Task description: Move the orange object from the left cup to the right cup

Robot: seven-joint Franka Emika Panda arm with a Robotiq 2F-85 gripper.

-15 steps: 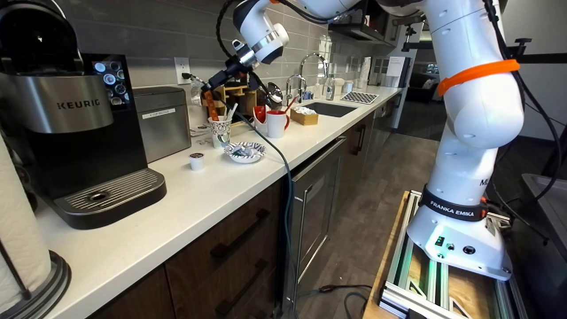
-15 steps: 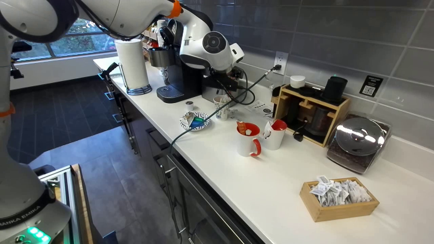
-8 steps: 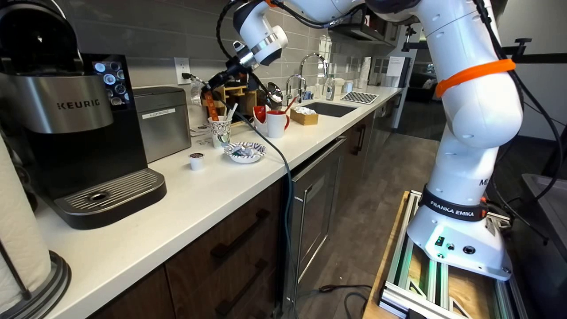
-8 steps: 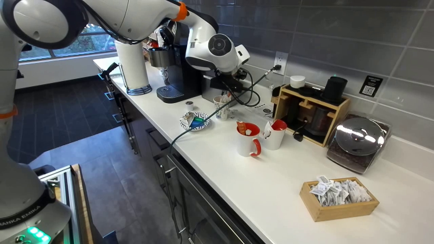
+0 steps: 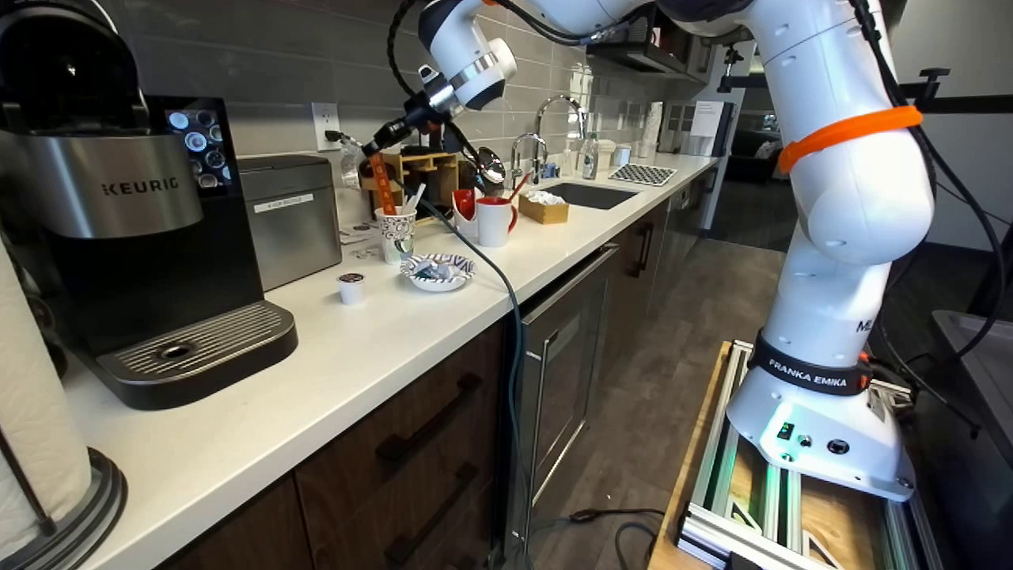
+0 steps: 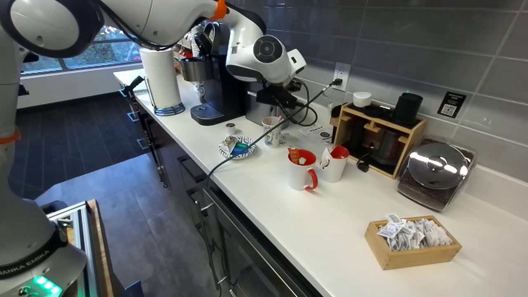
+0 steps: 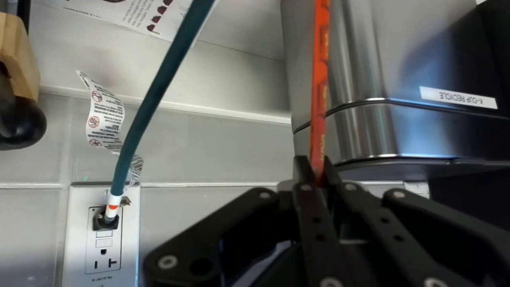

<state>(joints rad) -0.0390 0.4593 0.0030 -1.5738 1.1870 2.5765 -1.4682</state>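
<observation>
A long thin orange strip (image 7: 320, 83), the orange object, is pinched at its upper end by my gripper (image 7: 317, 172); both black fingertips press on it in the wrist view. In an exterior view the strip (image 5: 383, 186) runs down at a slight tilt from my gripper (image 5: 369, 150). Its lower end is hidden inside the patterned pale cup (image 5: 396, 237), the left cup, among white sticks. To the right stands a white mug with red inside (image 5: 494, 224), apparently the right cup; an orange packet (image 6: 293, 155) pokes out of it. Beside it is another white, red-lined cup (image 6: 333, 167).
A teal cable (image 6: 264, 134) droops across the counter past the left cup. A patterned plate (image 5: 438, 273) with wrappers and a coffee pod (image 5: 350, 288) sit in front. Behind are a metal recycling box (image 5: 291, 222) and a wooden organizer (image 6: 379, 136); the black coffee machine (image 5: 158, 269) is nearby.
My gripper has moved slightly and now holds the strip's upper end, with more of the strip showing below the fingers. The left cup has shifted a little. The mugs have not moved.
</observation>
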